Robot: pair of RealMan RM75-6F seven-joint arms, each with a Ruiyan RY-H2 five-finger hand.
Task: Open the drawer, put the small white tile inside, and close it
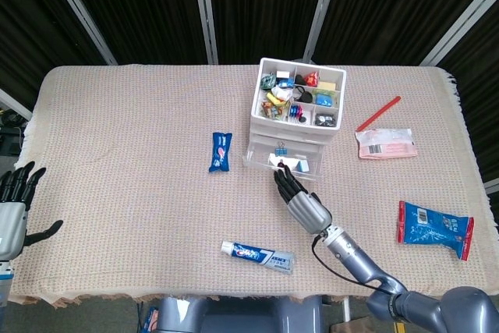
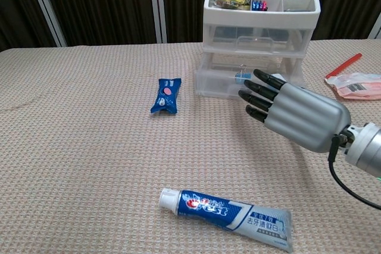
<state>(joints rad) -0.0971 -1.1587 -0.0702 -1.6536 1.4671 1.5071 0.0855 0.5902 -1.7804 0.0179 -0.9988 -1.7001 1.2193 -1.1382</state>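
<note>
The white plastic drawer unit stands at the back middle of the table, its top tray full of small items. Its clear lower drawer sticks out a little toward me. A binder clip and a small white piece show through that drawer. My right hand is held out with fingers straight and apart, holding nothing. Its fingertips are at the lower drawer's front; I cannot tell whether they touch. My left hand hangs open off the table's left edge.
A blue packet lies left of the drawers. A toothpaste tube lies near the front edge. To the right are a red pen, a pink packet and a blue-and-red bag.
</note>
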